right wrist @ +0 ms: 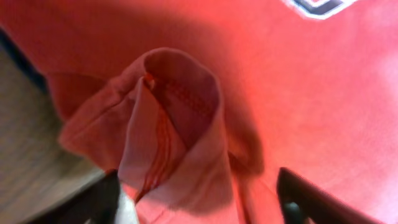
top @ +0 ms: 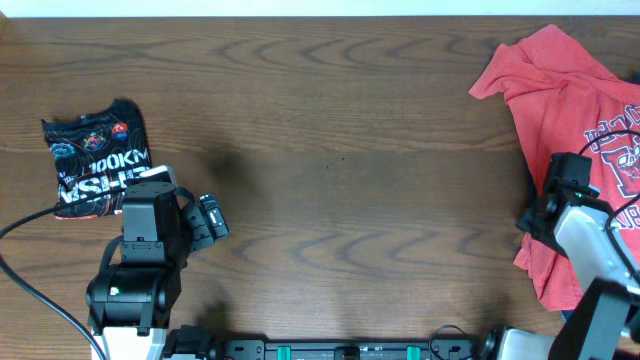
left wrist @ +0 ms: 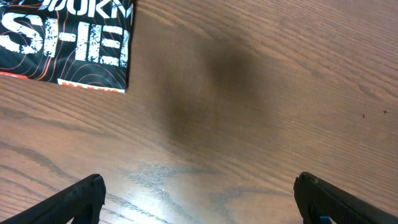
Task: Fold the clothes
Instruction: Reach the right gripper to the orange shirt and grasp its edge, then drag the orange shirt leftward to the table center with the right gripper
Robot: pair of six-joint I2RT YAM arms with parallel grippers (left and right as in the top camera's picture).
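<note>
Both gape wide: left end effector (left wrist: pixel 200 204) near the black printed shirt (top: pixel 95 160), right end effector (right wrist: pixel 199 200) straddling bunched coral-red T-shirt (top: pixel 570 90) fabric.

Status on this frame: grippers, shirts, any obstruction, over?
Left gripper open over bare table. Right gripper open, straddling a stitched fold of the crumpled coral T-shirt. Black shirt folded, far left. Nothing in the way.

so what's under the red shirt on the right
A sliver of navy-blue fabric peeks out along the edge of the red shirt, next to the wooden table. How far it extends beneath, and anything else there, is covered.
</note>
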